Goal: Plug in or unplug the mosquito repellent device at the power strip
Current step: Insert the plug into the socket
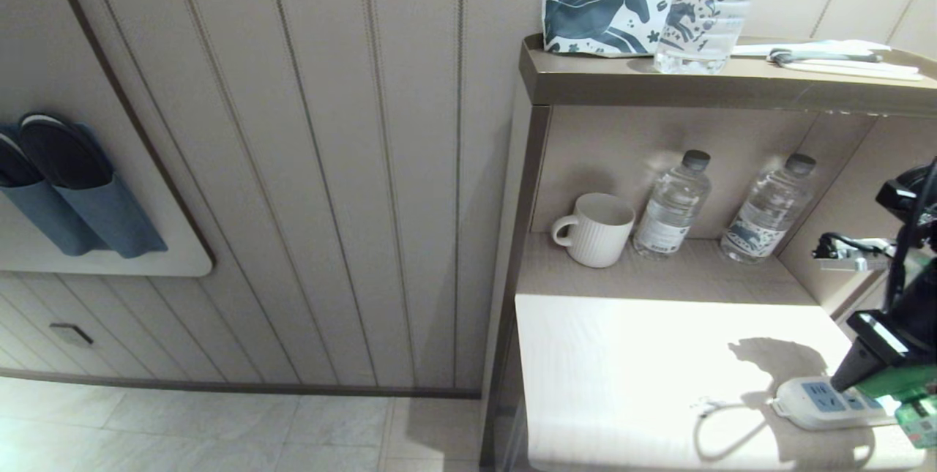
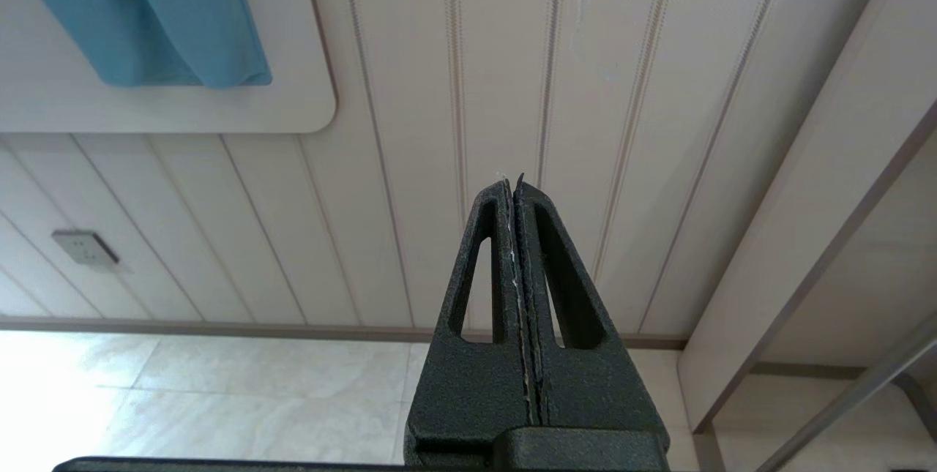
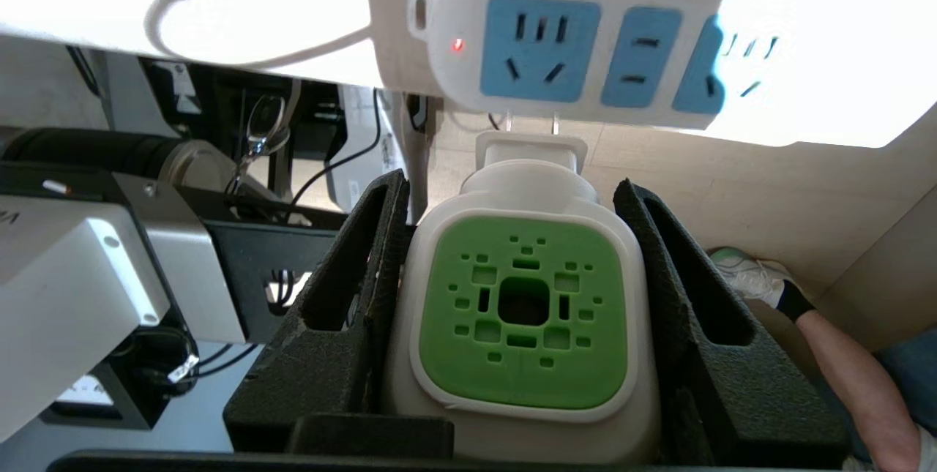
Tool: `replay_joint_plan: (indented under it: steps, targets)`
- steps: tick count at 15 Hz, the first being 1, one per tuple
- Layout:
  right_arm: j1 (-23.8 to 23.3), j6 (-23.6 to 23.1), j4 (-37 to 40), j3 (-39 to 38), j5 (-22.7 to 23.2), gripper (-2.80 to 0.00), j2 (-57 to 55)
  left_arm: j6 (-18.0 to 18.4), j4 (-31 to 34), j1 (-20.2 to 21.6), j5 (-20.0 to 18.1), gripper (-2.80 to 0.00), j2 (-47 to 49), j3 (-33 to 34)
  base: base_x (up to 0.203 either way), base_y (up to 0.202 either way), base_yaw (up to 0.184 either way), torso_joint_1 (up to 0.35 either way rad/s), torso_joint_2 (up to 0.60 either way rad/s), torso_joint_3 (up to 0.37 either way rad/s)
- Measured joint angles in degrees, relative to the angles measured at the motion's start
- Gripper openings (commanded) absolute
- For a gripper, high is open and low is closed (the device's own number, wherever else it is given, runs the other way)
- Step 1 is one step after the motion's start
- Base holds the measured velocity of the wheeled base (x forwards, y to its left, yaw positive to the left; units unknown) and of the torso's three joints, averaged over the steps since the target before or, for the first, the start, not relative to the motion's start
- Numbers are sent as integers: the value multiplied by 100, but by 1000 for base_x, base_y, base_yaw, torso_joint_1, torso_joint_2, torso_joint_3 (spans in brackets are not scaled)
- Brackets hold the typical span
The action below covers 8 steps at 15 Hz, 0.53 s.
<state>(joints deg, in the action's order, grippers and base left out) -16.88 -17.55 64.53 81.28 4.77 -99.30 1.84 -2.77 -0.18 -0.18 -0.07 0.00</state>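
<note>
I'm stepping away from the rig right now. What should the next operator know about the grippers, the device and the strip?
Right gripper: jaws clamped on the mosquito repellent device, green cap facing the wrist camera.
Left gripper: shut, empty, parked facing the wall panelling.
Power strip: lying on the white countertop near its front right corner, red light on, visible sockets free.
Done: device gripped, prongs clear of the strip.
Left: if plugging in, line up the prongs and seat them.

Counter [image 1: 622,355]: power strip [image 1: 820,400] near right edge, looped cable shadow beside it; mug [image 1: 594,229], two water bottles [image 1: 673,205] well behind.
</note>
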Motion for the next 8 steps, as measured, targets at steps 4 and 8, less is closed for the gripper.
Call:
replay_joint_plan:
  steps: [4,8]
  targets:
    - [-15,0,-70,-47,0,-280,-75,-2,-1,0,2,-280,0,0,0,0,0,0,0,0]
    - [-21,-7,-205,-97,2,-280,-210,-7,-8,0,1,-280,0,0,0,0,0,0,0,0]
